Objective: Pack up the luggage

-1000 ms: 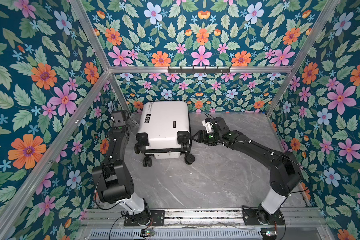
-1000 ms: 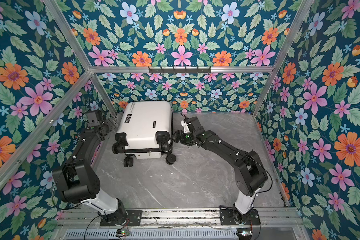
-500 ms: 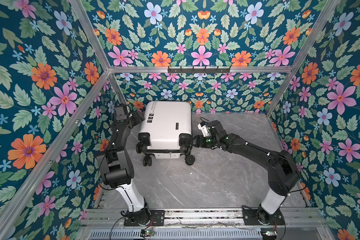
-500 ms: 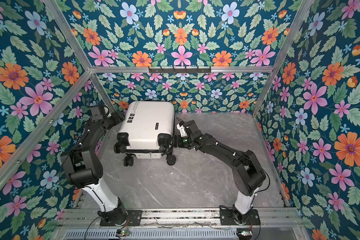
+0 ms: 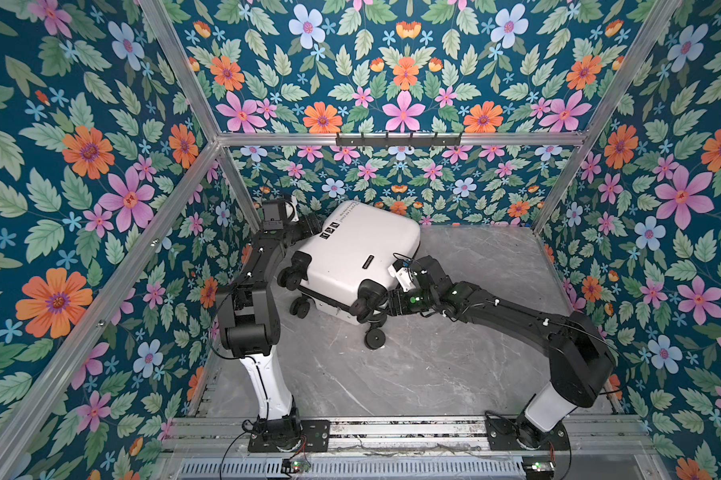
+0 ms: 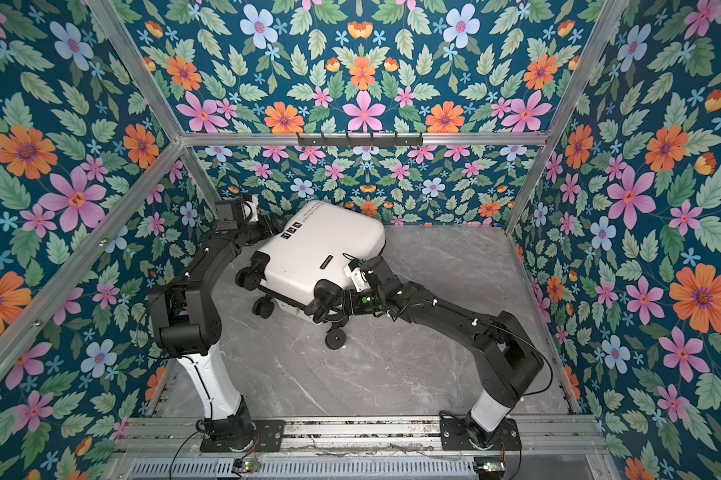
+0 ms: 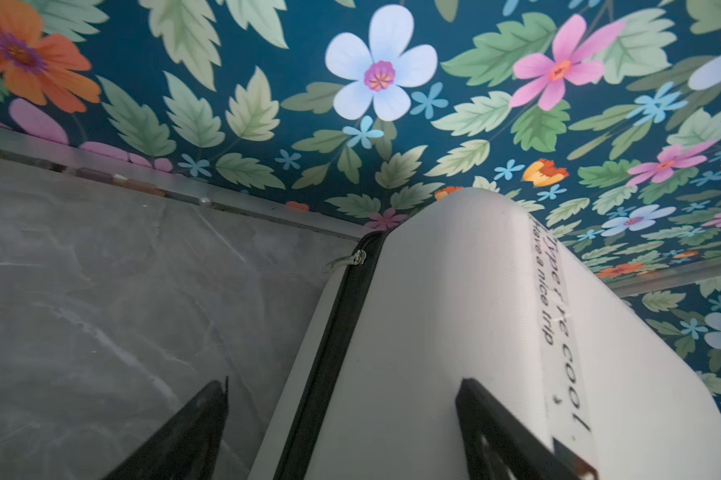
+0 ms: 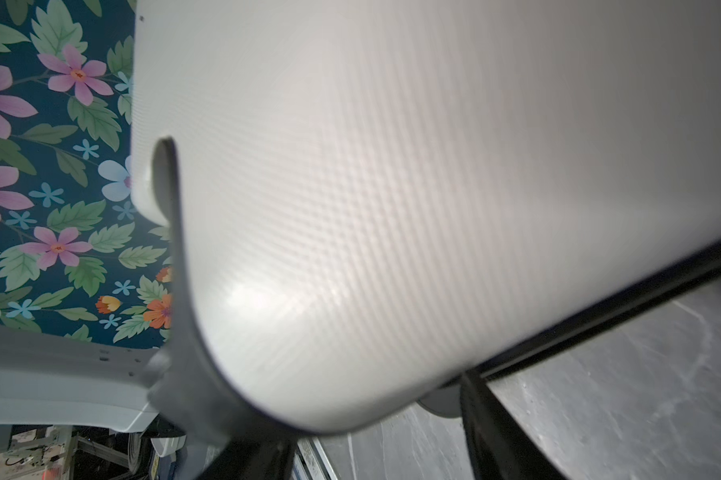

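luggage point(image 5: 358, 253): white hard-shell case, shut, lying on a broad face on the counter point(image 5: 433, 374), in the far left part and turned askew to the counter's edges.
luggage ends: wheel end faces the near edge; the opposite end sits close to the far edge, under the floral wall point(image 5: 392, 104).
wheels: black, four in a top view; the nearest one point(image 5: 374, 340) rests on the counter.
markings: three square icons point(image 5: 328, 231) near the case's far left corner; black printed text point(image 7: 558, 332) runs along the shell in the left wrist view.
zip: black seam down the case's side, with a small metal pull point(image 7: 346, 261) at its end.
left arm point(image 5: 250, 307): reaches along the counter's left edge to the case's far left corner, by the icons.
left jaws: released and wide; one finger point(image 7: 192, 428) lies over bare counter clear of the zip seam, the other over the white shell.
right arm point(image 5: 516, 316): stretches low from the near right corner to the case's right side, beside an upper wheel point(image 5: 367, 293).
right jaws: spread, with the shell's rounded corner point(image 8: 392, 208) between the fingers point(image 8: 500, 436); the view is blurred, so I cannot tell whether they grasp it.
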Robot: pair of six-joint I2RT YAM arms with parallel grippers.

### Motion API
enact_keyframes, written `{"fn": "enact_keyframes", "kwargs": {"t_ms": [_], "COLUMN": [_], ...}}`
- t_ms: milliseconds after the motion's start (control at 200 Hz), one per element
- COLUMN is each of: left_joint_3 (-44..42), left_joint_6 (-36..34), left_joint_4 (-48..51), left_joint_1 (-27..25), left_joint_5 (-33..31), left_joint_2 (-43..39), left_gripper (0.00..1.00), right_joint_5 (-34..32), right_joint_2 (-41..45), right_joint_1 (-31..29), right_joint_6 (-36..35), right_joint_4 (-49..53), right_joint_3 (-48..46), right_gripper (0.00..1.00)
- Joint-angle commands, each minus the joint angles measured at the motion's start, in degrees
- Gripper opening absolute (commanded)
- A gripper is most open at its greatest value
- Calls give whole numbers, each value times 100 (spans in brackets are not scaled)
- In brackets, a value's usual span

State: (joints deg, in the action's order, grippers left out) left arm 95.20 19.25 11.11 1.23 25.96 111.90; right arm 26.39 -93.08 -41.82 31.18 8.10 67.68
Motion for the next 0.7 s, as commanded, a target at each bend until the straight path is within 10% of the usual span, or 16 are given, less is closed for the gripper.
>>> {"fn": "enact_keyframes", "kwargs": {"t_ms": [0,300,695], "left_joint_3": [-139,-2256,-4943], "left_joint_6": [-125,350,1151], "left_joint_4": [452,113,1728], "left_joint_1": [-36,-117,-2221], "left_joint_5": [-470,-1798,-2878], "left_joint_2": [-377,-3162,-6336], "left_gripper": [88,93,74], "right_joint_5": [-237,-449,-386], "right_joint_2": [276,1165,1490], "right_joint_1": [69,655,931], "right_joint_6": [-69,-111,64], "right_joint_4": [-34,926,929], "right_joint_3": [-9,-125,-194], "right_gripper": [64,71,79]}}
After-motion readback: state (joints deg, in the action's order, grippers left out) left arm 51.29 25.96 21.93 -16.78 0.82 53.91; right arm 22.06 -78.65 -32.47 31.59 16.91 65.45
